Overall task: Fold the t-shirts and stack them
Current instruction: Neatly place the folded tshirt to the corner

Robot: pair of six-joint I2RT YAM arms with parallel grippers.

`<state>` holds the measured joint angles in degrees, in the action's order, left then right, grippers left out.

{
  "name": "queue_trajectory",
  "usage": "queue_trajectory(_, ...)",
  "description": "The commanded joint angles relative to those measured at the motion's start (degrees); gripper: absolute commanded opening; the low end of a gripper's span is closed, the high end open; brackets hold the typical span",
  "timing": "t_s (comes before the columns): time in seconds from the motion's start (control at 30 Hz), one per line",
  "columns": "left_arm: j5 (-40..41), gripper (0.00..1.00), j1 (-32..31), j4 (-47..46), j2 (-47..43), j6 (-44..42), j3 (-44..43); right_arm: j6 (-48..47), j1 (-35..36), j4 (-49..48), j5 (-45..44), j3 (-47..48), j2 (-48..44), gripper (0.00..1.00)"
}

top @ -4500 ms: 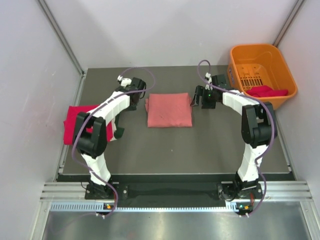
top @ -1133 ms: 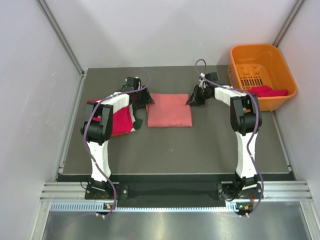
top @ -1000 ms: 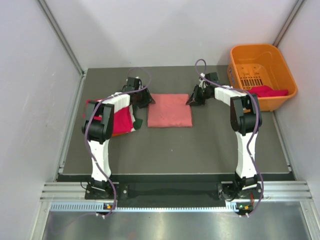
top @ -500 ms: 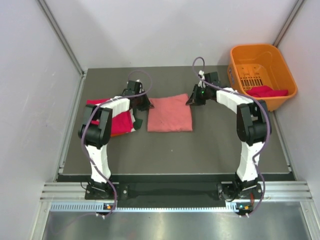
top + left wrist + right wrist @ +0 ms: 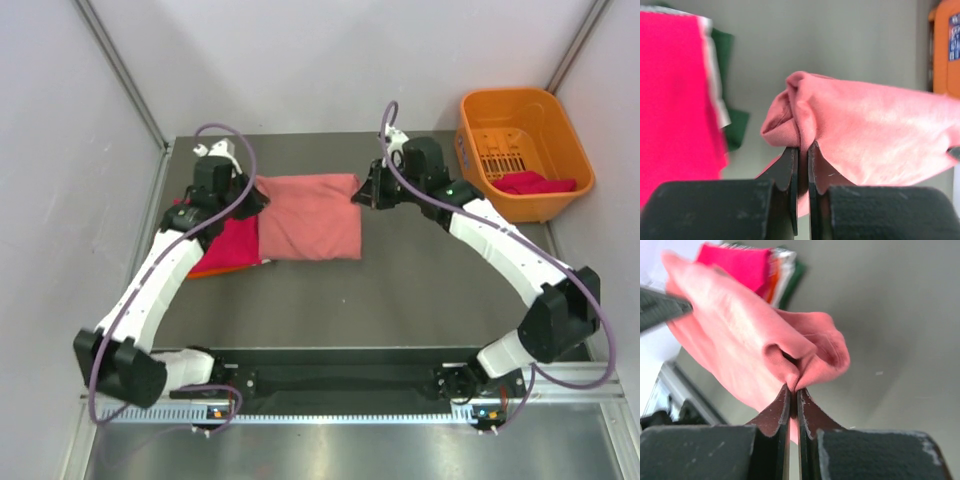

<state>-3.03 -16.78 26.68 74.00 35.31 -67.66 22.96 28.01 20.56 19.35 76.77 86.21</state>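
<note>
Stacking step: folded salmon-pink t-shirt (image 5: pixel 310 215) pinched at two corners, left gripper (image 5: pixel 803 147) and right gripper (image 5: pixel 793 390) clamped on cloth. Next, lay squarely onto the magenta-red t-shirt (image 5: pixel 230 245).

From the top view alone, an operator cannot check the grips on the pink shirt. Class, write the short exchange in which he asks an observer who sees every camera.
Operator: Has the left gripper really caught the salmon-pink shirt?
Observer: Yes. The left wrist view shows its fingers shut on a bunched fold at the shirt's edge.
Operator: And the right gripper?
Observer: The right wrist view shows its fingers pinched on a small fold of the same shirt, with the cloth hanging clear of the table.
</note>
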Motion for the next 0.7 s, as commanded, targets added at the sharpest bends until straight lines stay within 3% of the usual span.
queue_trajectory(0.0,9.9,0.00,1.4,14.6,-7.5,-3.0,-5.5,0.3,3.9,1.4,-4.5,2.6,-3.8,0.00)
queue_trajectory(0.1,10.4,0.00,5.2,19.2,-11.8,-3.9,-7.0,1.9,8.1,1.6,-6.2,5.5,-3.2,0.00)
queue_trajectory(0.3,14.3,0.00,15.3,27.1,-12.3,-6.3,-10.5,4.9,15.8,-0.9,-7.6,12.2,4.2,0.00)
queue_trajectory(0.47,24.2,0.00,24.1,30.5,-11.6,-8.0,-11.5,6.8,20.1,-1.5,-8.5,21.5,14.0,0.00)
queue_trajectory(0.67,19.2,0.00,33.2,27.2,-8.0,-9.1,-11.1,9.2,21.3,-2.3,-7.4,31.1,25.3,0.00)
